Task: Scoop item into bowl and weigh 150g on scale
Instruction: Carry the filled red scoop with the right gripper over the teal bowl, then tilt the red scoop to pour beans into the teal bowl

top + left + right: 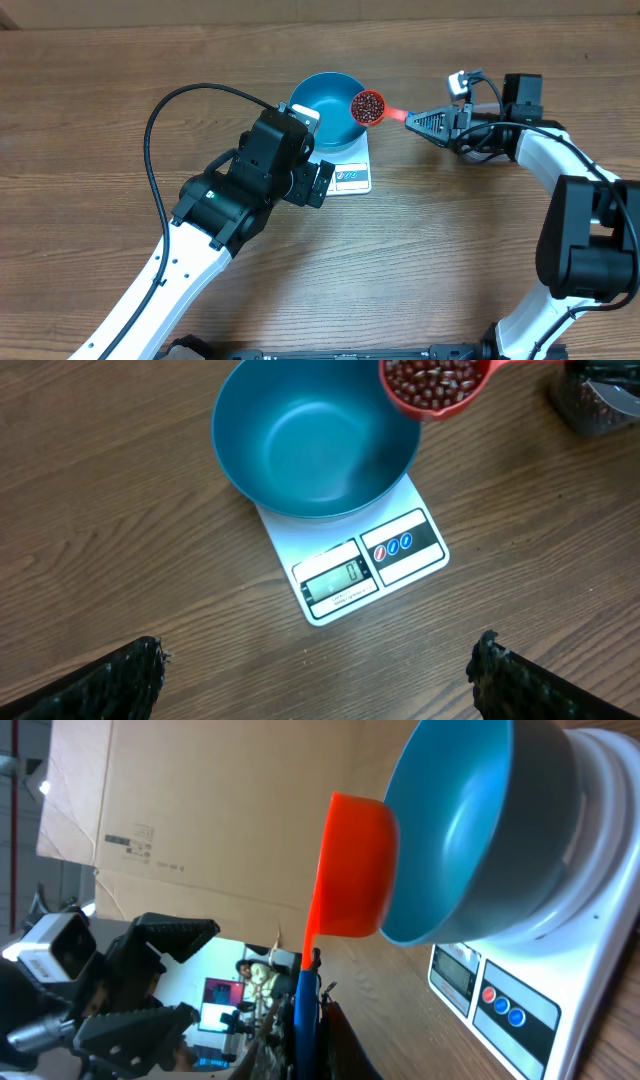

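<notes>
Overhead: right gripper (410,117) pinches orange scoop (384,110) handle; beans (368,104) fill it above blue bowl (322,108) on scale (352,179). Left gripper (318,660) spread wide, empty, over desk (450,250).

Overhead looks down; both wrist views share the scale (340,550)

Readable marks: one digit on the scale
The scale (285,542) has a display (335,582) showing a single 0; the small print around it and by the red and blue buttons (392,546) is too fine to read, as is a printed block on the cardboard (200,800)
</notes>
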`<state>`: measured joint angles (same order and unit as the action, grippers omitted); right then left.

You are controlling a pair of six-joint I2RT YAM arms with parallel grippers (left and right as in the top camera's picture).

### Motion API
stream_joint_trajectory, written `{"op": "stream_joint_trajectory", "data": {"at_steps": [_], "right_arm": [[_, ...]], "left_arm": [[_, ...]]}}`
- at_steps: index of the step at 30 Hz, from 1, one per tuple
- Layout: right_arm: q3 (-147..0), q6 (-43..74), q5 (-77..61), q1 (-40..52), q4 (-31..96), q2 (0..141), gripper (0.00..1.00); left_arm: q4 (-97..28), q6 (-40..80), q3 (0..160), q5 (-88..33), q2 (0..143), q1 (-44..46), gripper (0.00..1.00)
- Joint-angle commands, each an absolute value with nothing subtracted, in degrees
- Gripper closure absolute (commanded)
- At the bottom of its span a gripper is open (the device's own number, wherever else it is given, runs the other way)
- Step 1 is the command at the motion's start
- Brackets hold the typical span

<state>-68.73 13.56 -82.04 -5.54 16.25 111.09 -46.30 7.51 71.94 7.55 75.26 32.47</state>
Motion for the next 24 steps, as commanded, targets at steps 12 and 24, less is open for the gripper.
{"op": "stream_joint_trajectory", "data": {"at_steps": [12,24], "right_arm": [[-68.6,16.7,-70.9,0.1,4.7,111.2,0.96],[-68.6,3.0,-64.1,4.2,-1.3,111.2,0.96]], "left_arm": [[-46.3,7.3,72.9,8.1,74.6,32.2,0.0],[-46.3,7.3,72.9,8.1,74.6,32.2,0.0]]}}
